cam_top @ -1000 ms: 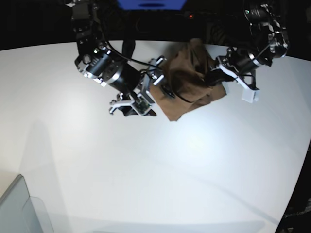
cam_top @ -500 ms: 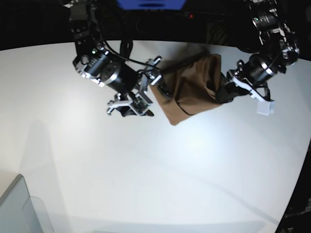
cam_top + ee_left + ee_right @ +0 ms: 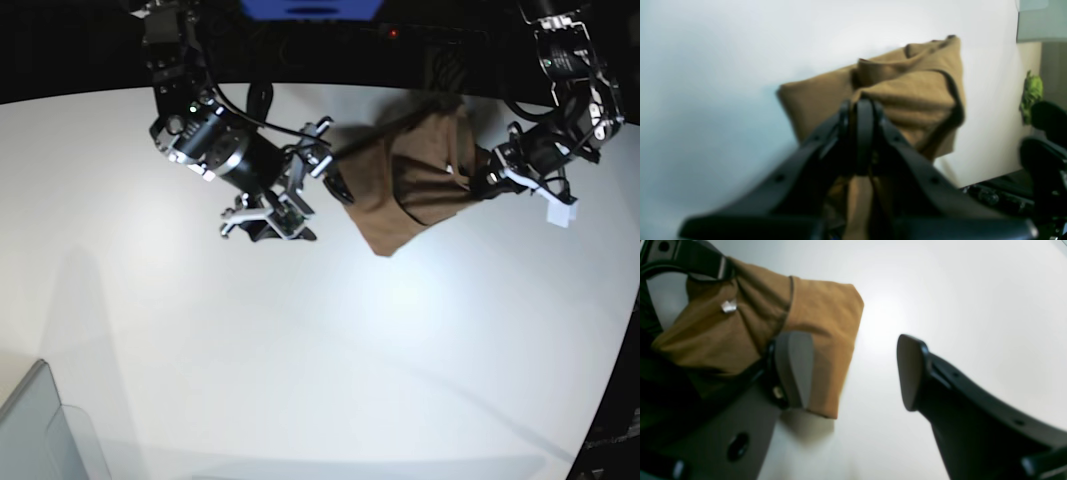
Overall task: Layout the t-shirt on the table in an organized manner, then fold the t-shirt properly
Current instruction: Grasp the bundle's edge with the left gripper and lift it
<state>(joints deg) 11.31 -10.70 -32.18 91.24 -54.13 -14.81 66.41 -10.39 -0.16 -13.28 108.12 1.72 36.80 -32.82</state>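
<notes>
Your translucent grey bin at seven o'clock, smooth white surface, bunched tan t-shirt pinched by left gripper, right gripper spread beside it

Wide-open right hand above the white table, bunched tan t-shirt beside one finger

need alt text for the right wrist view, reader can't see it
The right gripper stands wide open well above the white table, holding nothing. A bunched tan-brown t-shirt with a small white tag hangs behind its near finger.
</notes>
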